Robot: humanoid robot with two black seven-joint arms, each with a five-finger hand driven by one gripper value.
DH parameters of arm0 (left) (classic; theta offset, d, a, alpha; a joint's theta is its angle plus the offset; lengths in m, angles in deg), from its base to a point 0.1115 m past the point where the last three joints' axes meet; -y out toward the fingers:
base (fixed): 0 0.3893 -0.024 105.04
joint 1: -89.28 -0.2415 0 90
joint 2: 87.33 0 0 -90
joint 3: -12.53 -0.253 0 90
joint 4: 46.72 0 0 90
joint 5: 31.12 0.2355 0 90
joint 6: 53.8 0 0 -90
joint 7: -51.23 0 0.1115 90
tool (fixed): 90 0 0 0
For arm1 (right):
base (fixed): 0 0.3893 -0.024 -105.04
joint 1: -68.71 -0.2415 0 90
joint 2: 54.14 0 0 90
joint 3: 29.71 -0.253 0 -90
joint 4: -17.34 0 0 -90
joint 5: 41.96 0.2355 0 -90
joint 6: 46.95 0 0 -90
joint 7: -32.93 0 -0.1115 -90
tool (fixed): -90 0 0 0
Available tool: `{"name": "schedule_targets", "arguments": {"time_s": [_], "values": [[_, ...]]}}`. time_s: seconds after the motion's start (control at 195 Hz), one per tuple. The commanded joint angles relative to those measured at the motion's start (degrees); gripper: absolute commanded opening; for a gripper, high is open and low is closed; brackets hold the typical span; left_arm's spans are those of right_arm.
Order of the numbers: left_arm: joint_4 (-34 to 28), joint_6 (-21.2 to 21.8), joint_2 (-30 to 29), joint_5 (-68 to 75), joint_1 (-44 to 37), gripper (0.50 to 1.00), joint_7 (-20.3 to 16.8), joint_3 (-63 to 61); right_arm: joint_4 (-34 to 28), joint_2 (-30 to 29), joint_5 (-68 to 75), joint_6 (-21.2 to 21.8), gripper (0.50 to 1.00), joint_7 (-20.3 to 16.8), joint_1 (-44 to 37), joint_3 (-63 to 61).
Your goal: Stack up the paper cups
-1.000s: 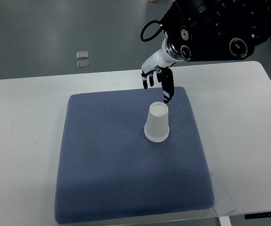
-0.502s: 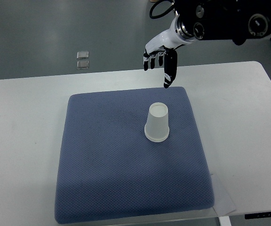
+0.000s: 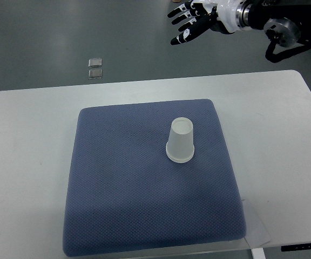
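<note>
Resting mouth-down on the blue mat [image 3: 144,205], the cup [image 3: 180,141] is the landmark for everything else. It stands upright on its rim, base facing up, on the mat's far right part, touched by nothing. From above it reads as a single white cup; whether another is nested inside it cannot be told. Upside down, it sits steady on its wide rim and would take another cup slid over it, which is probably why it is set that way.

The mat lies on the white bench [image 3: 285,162] and spreads well out from the cup on the near and left sides. Its soft weave likely keeps a light paper cup from sliding.

The right robot hand [image 3: 190,22] hangs far beyond the cup, past the bench's far edge and over the grey floor [image 3: 47,32], its arm coming in from the picture's right. Its fingers [image 3: 179,39] are spread apart and hold nothing. Being well clear of the cup, it looks to have no grip to make here; I judge the stacking either finished or waiting on another cup, since no loose one shows anywhere on the bench.

The left hand is out of view.

Two small clear squares [image 3: 95,68] lie on the floor, far left of the cup and beyond the bench. They seem to play no part.
</note>
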Motion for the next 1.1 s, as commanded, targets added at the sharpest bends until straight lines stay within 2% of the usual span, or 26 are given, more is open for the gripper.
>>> {"name": "schedule_targets", "arguments": {"time_s": [0.0, 0.21, 0.359, 0.508, 0.554, 0.718, 0.887, 0.984, 1.097], "values": [[0.0, 0.0, 0.0, 0.0, 0.0, 1.000, 0.0, 0.0, 2.0, 3.5, 0.6, -0.9, 0.858, 2.7, 8.5, -10.8], [0.0, 0.0, 0.0, 0.1, 0.0, 1.000, 0.0, 0.0, 2.6, 5.1, 0.6, -6.0, 0.858, 7.0, 26.2, -33.6], [0.0, 0.0, 0.0, 0.0, 0.0, 1.000, 0.0, 0.0, 4.2, 3.7, 0.6, -6.1, 0.858, 9.0, 38.9, -48.1], [0.0, 0.0, 0.0, 0.0, 0.0, 1.000, 0.0, 0.0, 9.1, -1.3, 0.5, -5.3, 0.864, 9.2, 46.0, -55.7], [0.0, 0.0, 0.0, 0.0, 0.0, 1.000, 0.0, 0.0, 10.9, -2.4, 0.5, -4.0, 0.913, 9.2, 47.6, -57.1], [0.0, 0.0, 0.0, 0.1, 0.0, 1.000, 0.0, 0.0, 16.1, -5.2, 0.4, 5.2, 0.915, 11.1, 50.3, -58.1], [0.0, 0.0, 0.0, 0.0, 0.0, 1.000, 0.0, 0.0, 18.6, -6.6, 0.4, 9.5, 0.915, 11.4, 51.8, -59.8], [0.0, 0.0, 0.0, 0.0, 0.0, 1.000, 0.0, 0.0, 20.1, -6.6, 0.2, 13.8, 0.915, 11.4, 52.4, -60.6], [0.0, 0.0, 0.0, 0.0, 0.0, 1.000, 0.0, 0.0, 22.0, -6.7, -0.4, 16.1, 0.915, 11.4, 52.5, -60.7]]}}
